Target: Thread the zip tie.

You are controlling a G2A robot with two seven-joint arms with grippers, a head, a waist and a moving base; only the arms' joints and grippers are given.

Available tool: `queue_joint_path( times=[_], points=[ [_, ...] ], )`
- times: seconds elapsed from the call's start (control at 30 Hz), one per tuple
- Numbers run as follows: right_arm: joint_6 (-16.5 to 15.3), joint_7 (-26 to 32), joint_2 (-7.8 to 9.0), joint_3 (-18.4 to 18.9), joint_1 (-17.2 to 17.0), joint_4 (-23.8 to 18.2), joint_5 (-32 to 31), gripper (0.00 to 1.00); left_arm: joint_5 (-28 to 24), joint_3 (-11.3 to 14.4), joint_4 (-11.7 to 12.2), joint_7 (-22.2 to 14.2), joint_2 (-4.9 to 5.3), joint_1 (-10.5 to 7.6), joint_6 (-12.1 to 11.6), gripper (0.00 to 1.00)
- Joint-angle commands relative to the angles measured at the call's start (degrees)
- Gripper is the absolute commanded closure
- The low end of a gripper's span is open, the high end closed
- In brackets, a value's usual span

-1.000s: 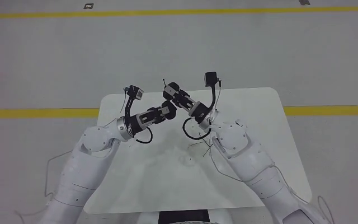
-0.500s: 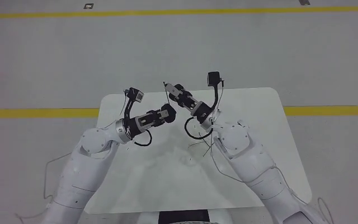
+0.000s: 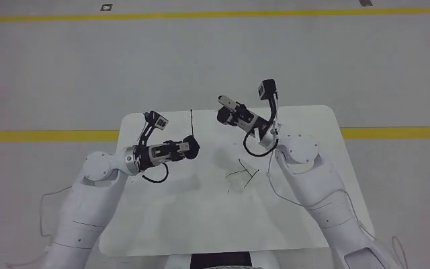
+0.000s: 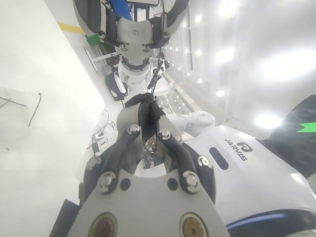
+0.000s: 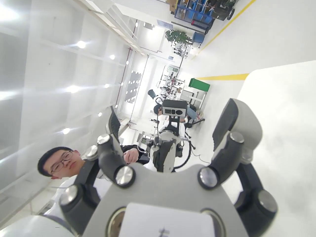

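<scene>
Top view: loose ties [image 3: 243, 172] lie on table [image 3: 316, 195] near zip tie [image 3: 191, 121].

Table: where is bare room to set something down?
Bare: the near middle of the table, this side of the loose zip ties; also the far right corner. Crowded: the far middle, where the left gripper holds a zip tie up near the open right gripper.
</scene>
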Motion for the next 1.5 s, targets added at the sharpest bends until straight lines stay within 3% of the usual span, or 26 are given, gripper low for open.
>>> queue_joint_path(
  times=[0.0,0.1,0.43,0.53,0.67,0.7,0.93,1.07,1.17,1.47],
  points=[
    [0.49,2.36,0.05,0.08,0.25,1.11,1.64,0.0,-1.06,-0.5,0.39,-2.38,0.27,-0.33,0.81,1.0],
    [0.97,4.09,0.09,0.16,0.63,2.24,3.01,0.0,-3.18,-1.25,1.5,-5.1,0.62,-0.95,1.87,1.0],
    [0.97,4.09,0.09,0.16,0.63,2.24,3.01,0.0,-2.29,-1.66,2.27,-4.82,0.79,-1.35,1.7,1.0],
    [0.97,4.09,0.09,0.16,0.63,2.24,3.01,0.0,-0.66,-0.68,2.8,-4.27,0.89,-1.25,2.3,1.0],
    [2.46,8.88,0.19,0.42,1.51,3.55,6.73,0.0,-2.39,-0.33,5.3,-9.79,1.33,-2.25,3.89,1.0],
    [3.12,10.4,0.2,0.65,2.16,4.68,8.36,0.0,-3.06,-0.26,5.64,-9.79,1.45,-2.44,3.72,1.0],
    [8.05,21.24,-0.25,-1.05,8.9,13.75,15.5,0.0,-6.87,4.66,4.82,-9.79,3.42,-3.08,1.97,1.0],
    [10.08,28.05,-1.2,-4.03,12.71,20.41,20.94,0.0,-8.17,8.03,4.63,-9.79,5.54,-4.07,1.16,1.0],
    [10.02,29.38,-1.38,-4.51,13.24,21.21,21.82,0.0,-6.95,8.29,6.82,-9.79,7.07,-5.28,0.82,1.0],
    [10.24,28.85,-1.39,-4.44,12.82,20.74,22.4,0.0,-6.31,8.89,6.05,-8.63,7.24,-5.27,0.89,1.0]
  ],
)
